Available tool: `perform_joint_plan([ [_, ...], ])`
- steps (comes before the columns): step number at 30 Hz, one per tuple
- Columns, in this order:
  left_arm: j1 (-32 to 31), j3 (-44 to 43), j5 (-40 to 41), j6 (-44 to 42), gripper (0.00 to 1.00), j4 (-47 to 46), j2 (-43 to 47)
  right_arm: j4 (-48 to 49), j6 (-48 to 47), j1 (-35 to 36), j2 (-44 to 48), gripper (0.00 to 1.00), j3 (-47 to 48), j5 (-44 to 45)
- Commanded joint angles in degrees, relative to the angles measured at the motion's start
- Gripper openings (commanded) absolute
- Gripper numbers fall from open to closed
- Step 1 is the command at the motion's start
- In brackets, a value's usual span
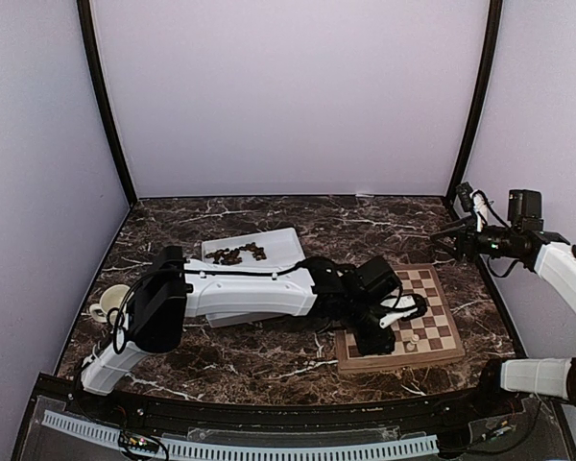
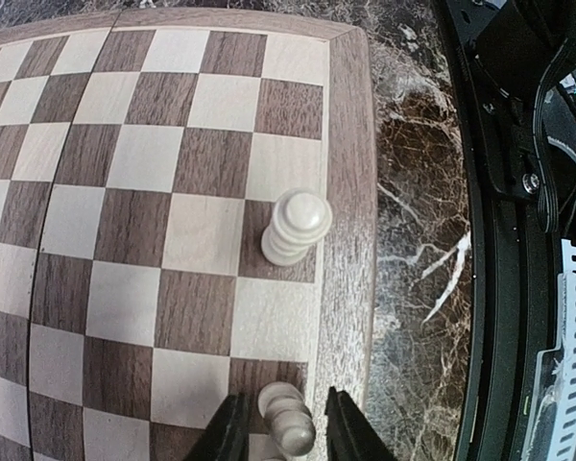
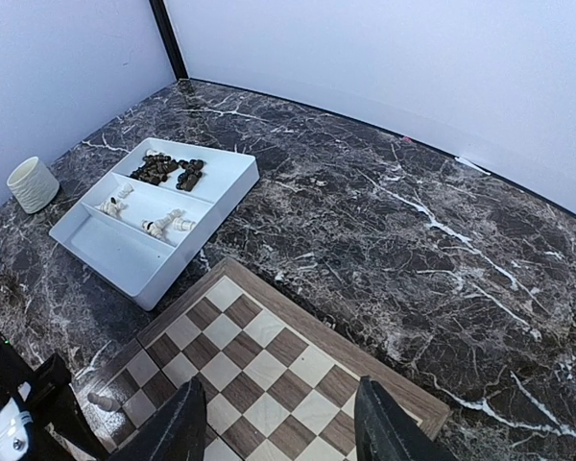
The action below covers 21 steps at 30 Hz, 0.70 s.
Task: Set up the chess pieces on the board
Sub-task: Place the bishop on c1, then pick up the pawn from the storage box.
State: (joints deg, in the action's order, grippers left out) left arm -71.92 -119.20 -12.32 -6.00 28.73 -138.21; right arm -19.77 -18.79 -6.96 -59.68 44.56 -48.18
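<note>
Cream piece (image 2: 288,427) stands upright in the board's (image 2: 173,192) edge row, hard by the border, between the fingers of the left gripper (image 2: 286,399). A thin gap shows on each side, so the jaws look released, and a straight lift should clear it. More chess pieces (image 3: 168,224) lie in the tray (image 3: 115,254) beyond the board's far left corner, nearer this arm. The right gripper (image 3: 280,384) hangs over the board, jaws apart and empty.
</note>
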Motion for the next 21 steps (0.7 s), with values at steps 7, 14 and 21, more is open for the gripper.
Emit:
perform_joint_plan([
  [7, -0.4, -6.3, 3.2, 0.0, 0.46, 3.5, 5.2, 0.3, -0.5, -0.2, -0.2, 0.54, 0.4, -1.3],
  [14, 1.7, -4.4, 10.5, -0.5, 0.51, 7.3, 15.8, 0.3, -0.6, -0.2, -0.9, 0.54, 0.5, -1.5],
  [21, 12.8, 10.8, 22.2, 10.5, 0.48, 8.2, 23.2, -0.2, -1.2, -0.2, -1.5, 0.54, 0.7, -1.1],
])
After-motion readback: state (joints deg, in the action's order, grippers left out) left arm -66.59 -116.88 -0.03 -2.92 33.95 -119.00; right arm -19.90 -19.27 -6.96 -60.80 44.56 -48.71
